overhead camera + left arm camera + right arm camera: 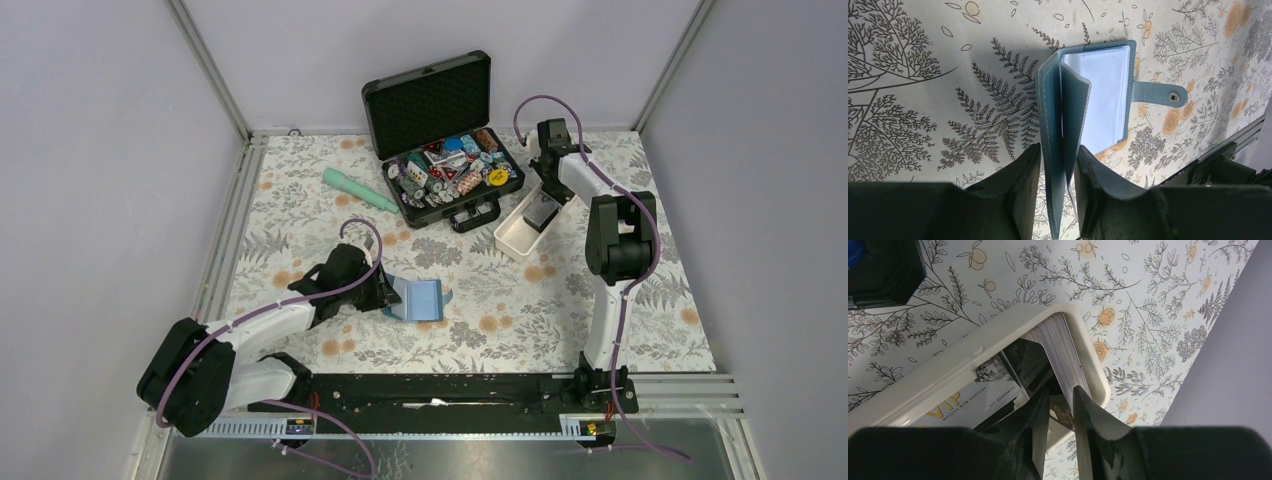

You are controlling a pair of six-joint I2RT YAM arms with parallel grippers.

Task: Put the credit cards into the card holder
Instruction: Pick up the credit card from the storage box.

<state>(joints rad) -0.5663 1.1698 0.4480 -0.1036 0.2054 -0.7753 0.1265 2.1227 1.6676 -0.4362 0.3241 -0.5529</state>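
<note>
The teal card holder (425,298) lies open on the flowered cloth, its snap tab (1160,94) pointing right. My left gripper (1058,146) is shut on the card holder's left cover (1050,100) and one inner leaf, holding them upright; it sits at the holder's left edge (388,295). The credit cards stand on edge as a stack (1063,350) against the end wall of a white tray (998,332), and a silver card (973,402) lies flat beside them. My right gripper (1062,389) reaches into the tray with its jaws narrow. A dark card (1063,415) and the stack's edge lie between them; whether they are clamped is unclear.
An open black case (440,150) with poker chips (455,170) stands at the back, just left of the white tray (512,238). A mint-green cylinder (360,190) lies at the back left. A black rail (450,390) runs along the near edge.
</note>
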